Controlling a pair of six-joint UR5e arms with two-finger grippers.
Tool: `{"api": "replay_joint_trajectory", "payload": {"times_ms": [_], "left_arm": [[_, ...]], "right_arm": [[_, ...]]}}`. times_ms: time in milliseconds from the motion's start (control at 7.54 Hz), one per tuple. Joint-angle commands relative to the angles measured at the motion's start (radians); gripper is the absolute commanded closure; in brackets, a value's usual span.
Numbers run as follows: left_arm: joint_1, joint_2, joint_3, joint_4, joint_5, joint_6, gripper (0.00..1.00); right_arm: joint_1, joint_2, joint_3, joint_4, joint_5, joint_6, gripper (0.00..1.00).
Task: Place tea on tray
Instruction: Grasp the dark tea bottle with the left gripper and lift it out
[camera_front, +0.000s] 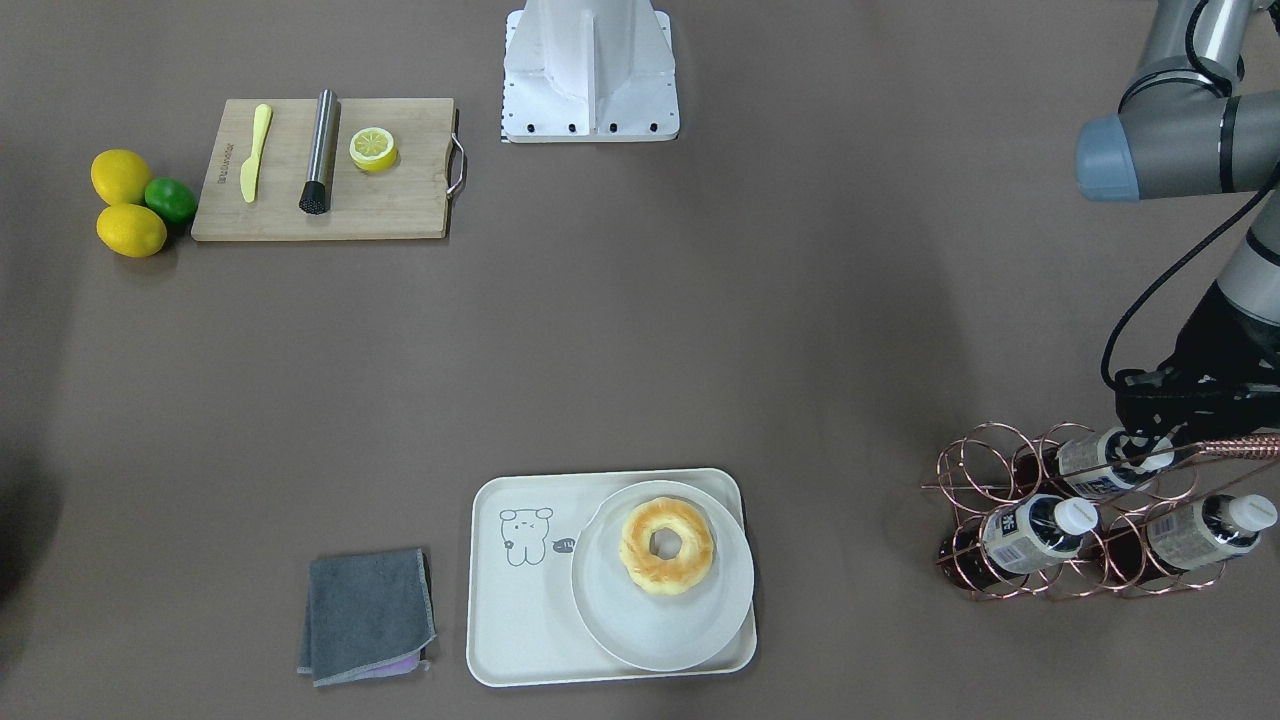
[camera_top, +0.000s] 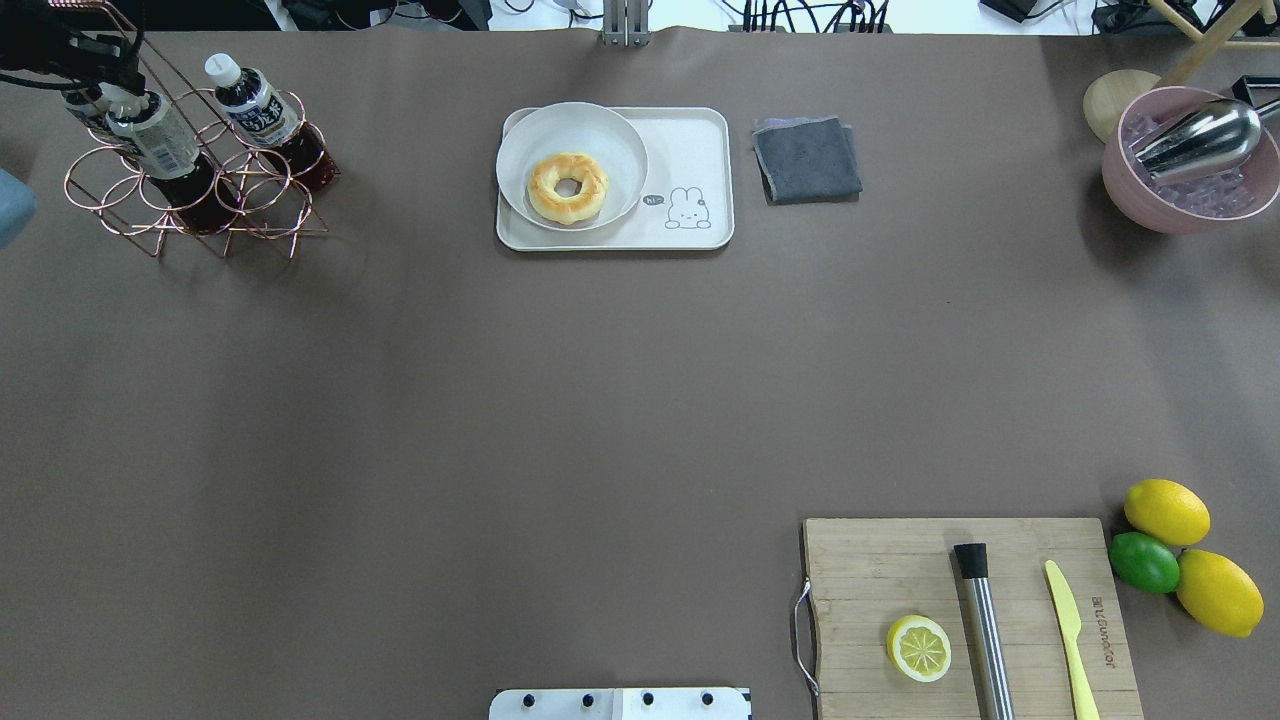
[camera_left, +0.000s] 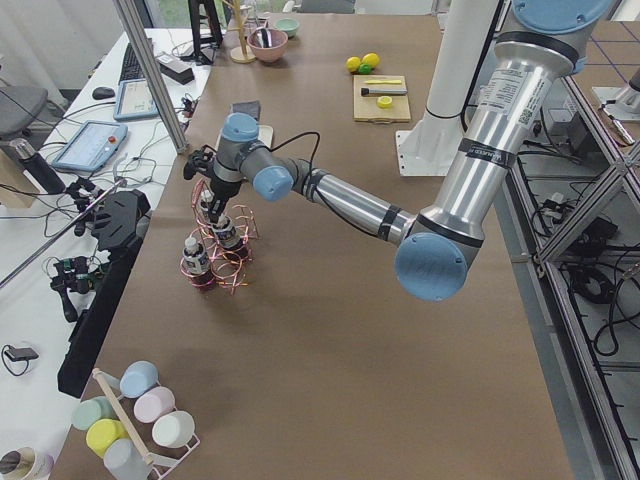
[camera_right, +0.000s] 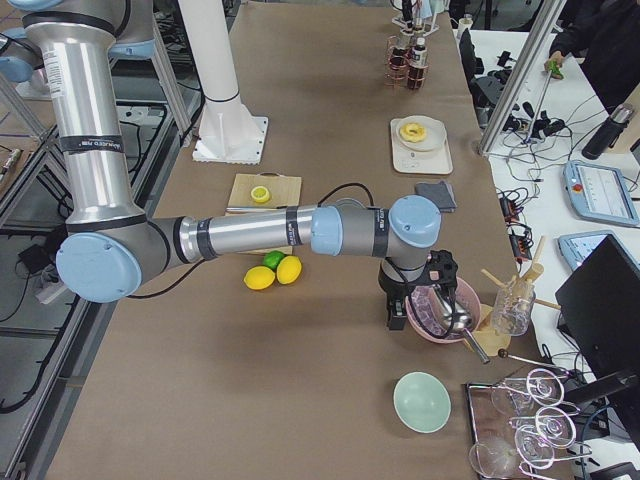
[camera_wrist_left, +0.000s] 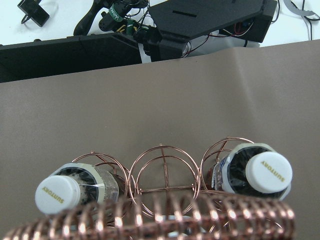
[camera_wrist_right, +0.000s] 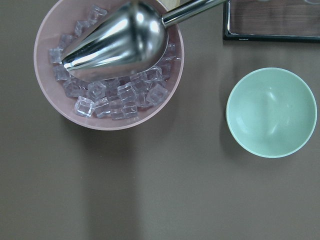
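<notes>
Tea: top bottle standing in copper rack, lower right of front-facing view, well apart from tray. Your left gripper sits at cap end; open or closed, cannot tell. Right gripper is beside ice bowl; likewise cannot tell. Bottle is full, so probably weighty, with smooth, slippery, slightly squashy plastic. Grip neck under cap and slide it up out of ring.

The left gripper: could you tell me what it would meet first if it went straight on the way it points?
Most likely the top tea bottle, near its cap: the left gripper points down at it. The rack's copper coil lies alongside and, depth being unclear, might be touched first.
</notes>
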Motion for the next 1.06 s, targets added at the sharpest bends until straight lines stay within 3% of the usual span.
{"api": "replay_joint_trajectory", "payload": {"times_ms": [0,664,929], "left_arm": [[-0.051,-0.015,-0.027,0.039,-0.067,0.001,1.00],[-0.126,-0.017,-0.229,0.263,-0.079,0.041,1.00],[-0.188,-0.032,-0.265,0.321,-0.136,0.077,1.00]], "right_arm": [[0.000,-0.002,0.000,0.000,0.000,0.001,0.00],[-0.001,0.004,0.002,0.003,0.002,-0.004,0.00],[-0.001,-0.023,0.002,0.073,-0.014,-0.002,0.00]]}}
